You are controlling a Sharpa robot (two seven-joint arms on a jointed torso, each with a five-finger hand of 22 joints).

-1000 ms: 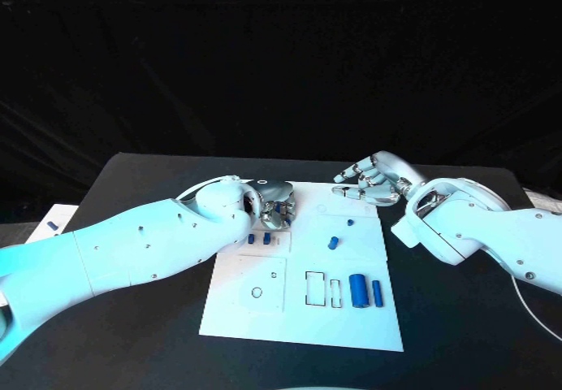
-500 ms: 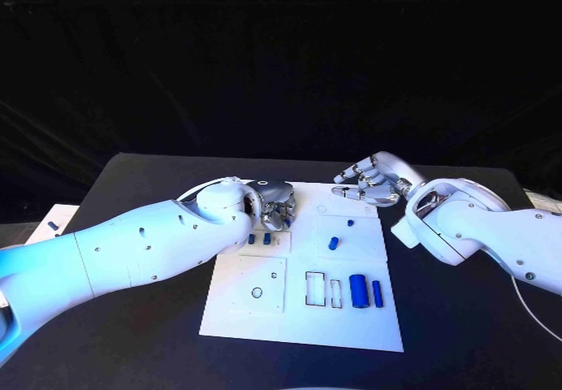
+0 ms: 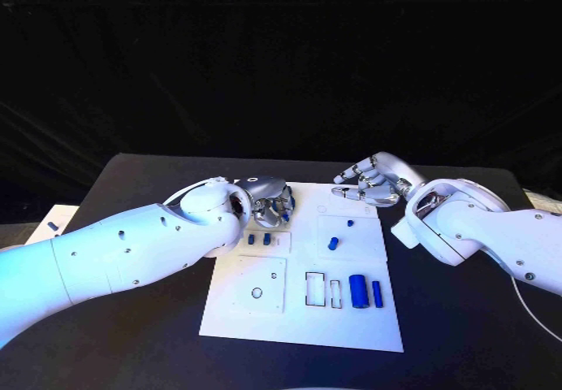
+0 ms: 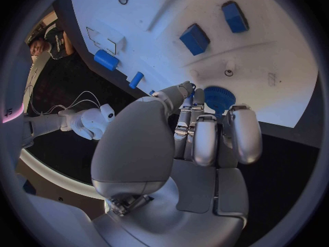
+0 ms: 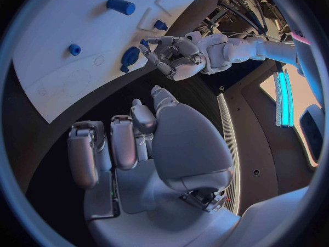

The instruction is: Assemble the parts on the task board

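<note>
A flat white board (image 3: 302,325) lies lengthwise on the matte black table (image 3: 469,325). The left hand (image 3: 272,205), smooth silver metal, hovers over the board's far left corner with fingers pinching a small blue piece beside a ridged blue gear (image 4: 219,97). The right hand (image 3: 369,183) floats at the far right edge, fingers curled in, holding nothing. Two blue cylinders (image 3: 358,291) stand near the board's right side, two small blue blocks (image 3: 260,239) nearer the left hand
</note>
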